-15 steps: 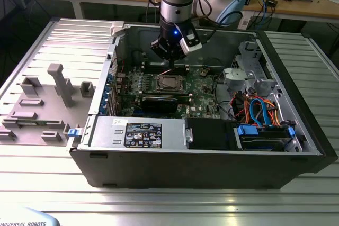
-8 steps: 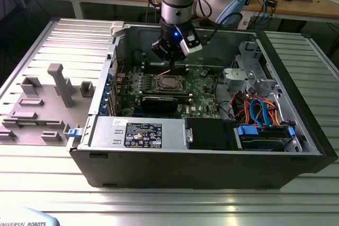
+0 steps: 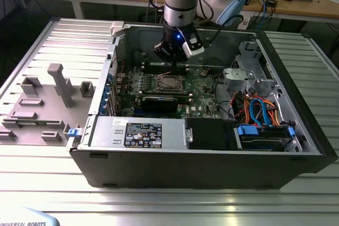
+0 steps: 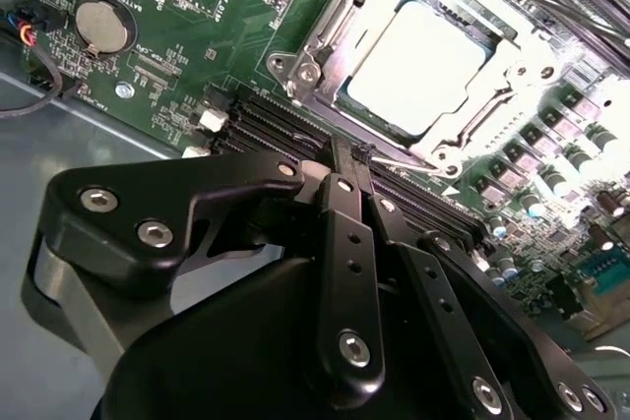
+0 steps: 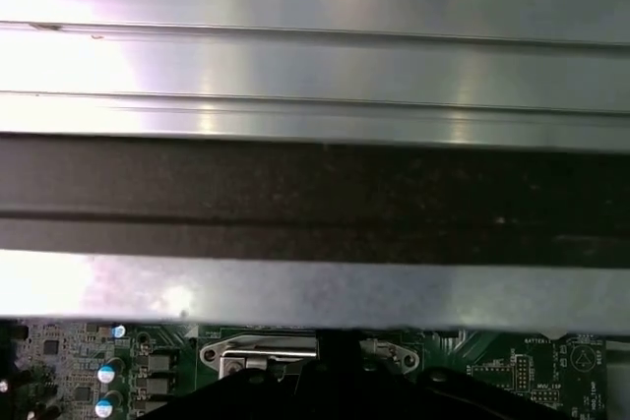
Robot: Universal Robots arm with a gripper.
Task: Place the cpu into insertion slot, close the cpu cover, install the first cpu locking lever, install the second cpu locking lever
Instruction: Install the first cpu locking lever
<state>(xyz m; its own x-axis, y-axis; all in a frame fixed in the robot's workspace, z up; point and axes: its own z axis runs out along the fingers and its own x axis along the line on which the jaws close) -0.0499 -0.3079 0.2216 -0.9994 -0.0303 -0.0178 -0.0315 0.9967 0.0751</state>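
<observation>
one cpu (image 4: 418, 56) flat in insertion slot (image 4: 325, 22), cpu cover (image 4: 463, 130) down.

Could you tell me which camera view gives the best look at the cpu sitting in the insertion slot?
The second wrist view: the cpu lies large and bright there, its silver top framed by the cpu cover. In the exterior view the cpu is a small square below the gripper. The first wrist view catches just a metal edge of the socket.

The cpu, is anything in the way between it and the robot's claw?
Nothing visible is. The cpu already sits in the insertion slot with the cpu cover framing it, and the gripper is beside the socket, fingers together.
</observation>
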